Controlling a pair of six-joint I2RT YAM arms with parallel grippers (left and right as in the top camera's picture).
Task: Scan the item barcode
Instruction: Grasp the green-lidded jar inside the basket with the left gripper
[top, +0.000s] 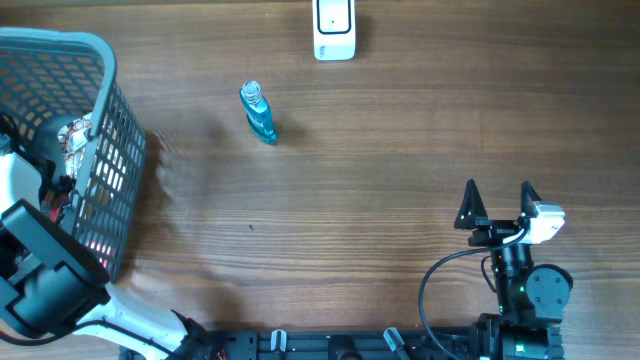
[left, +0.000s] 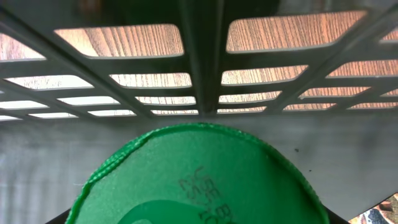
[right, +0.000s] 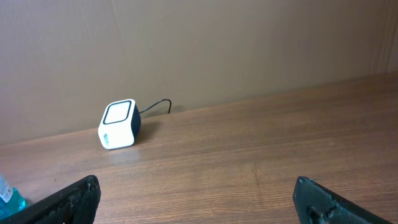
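Observation:
A round green lid (left: 199, 180) with dark "USE BY" print fills the lower half of the left wrist view, close under my left gripper (left: 199, 216). Only dark finger edges show at the bottom corners beside the lid, so a grip cannot be made out. Overhead, the left arm (top: 45, 275) reaches into the grey basket (top: 105, 150) and its fingers are hidden. The white barcode scanner (top: 334, 28) (right: 119, 124) sits at the table's far edge. My right gripper (top: 498, 203) (right: 199, 202) hovers open over bare wood at the front right, holding nothing.
A small blue bottle (top: 259, 112) (right: 9, 196) lies on the table between the basket and the scanner. The basket's slotted wall (left: 199, 74) stands directly ahead of the left wrist camera. Other packets (top: 76, 133) lie in the basket.

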